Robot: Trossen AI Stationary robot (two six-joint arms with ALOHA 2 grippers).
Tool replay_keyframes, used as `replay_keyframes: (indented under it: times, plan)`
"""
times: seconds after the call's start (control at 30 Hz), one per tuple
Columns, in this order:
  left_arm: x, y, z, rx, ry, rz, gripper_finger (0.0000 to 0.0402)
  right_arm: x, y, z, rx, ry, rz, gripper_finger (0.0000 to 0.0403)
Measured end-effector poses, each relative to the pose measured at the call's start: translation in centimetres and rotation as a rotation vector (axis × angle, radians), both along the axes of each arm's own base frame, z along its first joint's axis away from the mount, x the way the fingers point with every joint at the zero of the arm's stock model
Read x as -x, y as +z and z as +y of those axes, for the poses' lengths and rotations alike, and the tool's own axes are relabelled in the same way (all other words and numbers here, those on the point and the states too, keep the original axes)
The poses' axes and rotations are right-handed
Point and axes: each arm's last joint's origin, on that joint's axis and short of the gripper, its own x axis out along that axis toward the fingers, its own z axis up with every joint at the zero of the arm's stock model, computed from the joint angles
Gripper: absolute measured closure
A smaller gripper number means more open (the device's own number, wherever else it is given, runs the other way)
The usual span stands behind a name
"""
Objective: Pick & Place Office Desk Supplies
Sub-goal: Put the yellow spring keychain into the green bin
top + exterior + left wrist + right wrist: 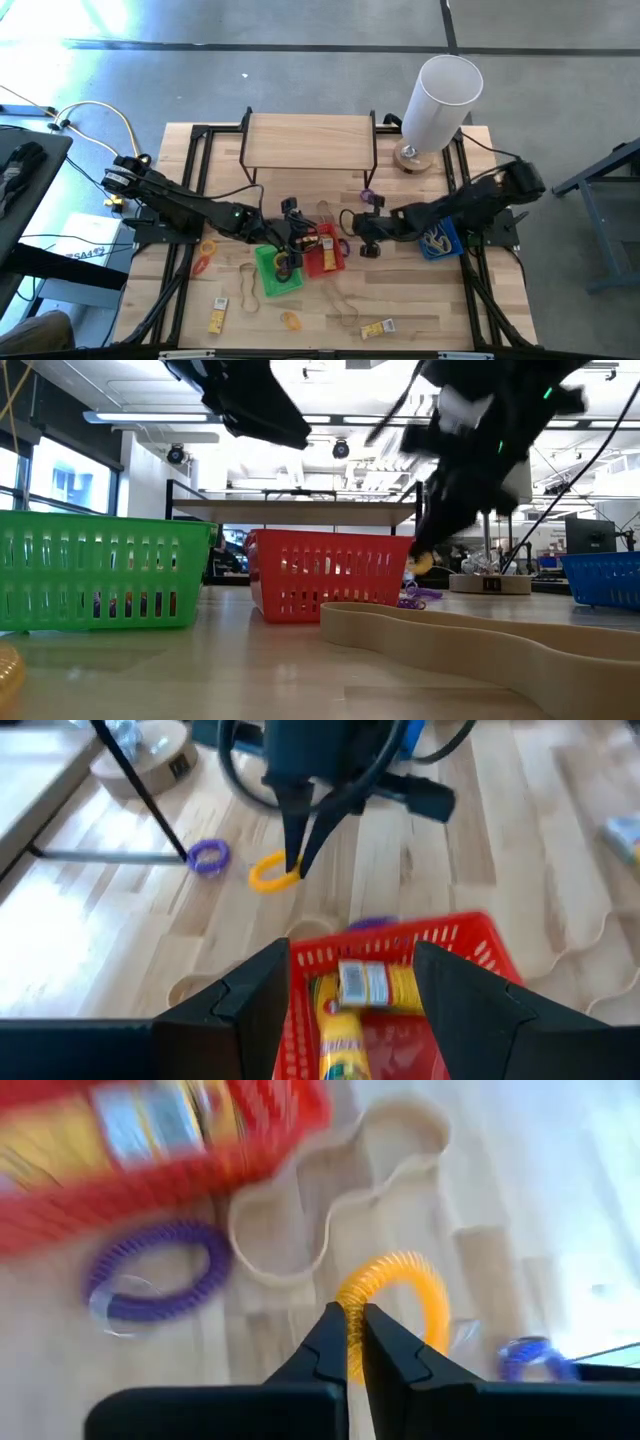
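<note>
My right gripper (pixel 352 1330) is shut on a yellow ring (pixel 395 1295), just off the red basket's (pixel 325 258) right side. In the low view the ring (pixel 422 563) shows below that gripper (pixel 428 550). My left gripper (pixel 350 990) stands open above the red basket (pixel 400 945), where yellow-white packets (pixel 365 988) lie. Purple rings (pixel 160 1270) (pixel 208 857) and a tan rubber band (pixel 340 1200) lie flat on the table nearby. A green basket (pixel 278 270) stands left of the red one. My right gripper pinches the yellow ring's rim (pixel 352 1318) between its two fingertips, at one spot on the loop. The fingers (pixel 300 840) slant down from the table's right side. The ring (pixel 270 875) hangs below the fingertips and looks lifted clear of the table.
A blue basket (pixel 440 242) sits under the right arm. A tall white cylinder (pixel 440 100) and a wooden shelf (pixel 310 140) stand at the back. Rubber bands (pixel 247 290), yellow packets (pixel 378 328) (pixel 217 315) and rings (pixel 207 250) lie toward the near edge.
</note>
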Motion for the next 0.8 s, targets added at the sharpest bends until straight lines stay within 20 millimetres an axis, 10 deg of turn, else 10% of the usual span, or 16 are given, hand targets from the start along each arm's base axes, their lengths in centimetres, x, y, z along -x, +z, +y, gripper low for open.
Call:
replay_keyframes:
  times: [0.37, 0.8]
  plan:
    - [-0.6, 0.7, -0.1, -0.064, -0.048, -0.082, 0.0198, 2.7, 6.6, 5.8, -0.156, 0.154, -0.341, 0.0399]
    - [-2.5, -0.8, -2.4, -0.305, -0.279, -0.143, 0.0199, 1.4, 6.9, 8.0, -0.298, 0.318, -0.476, 0.0399]
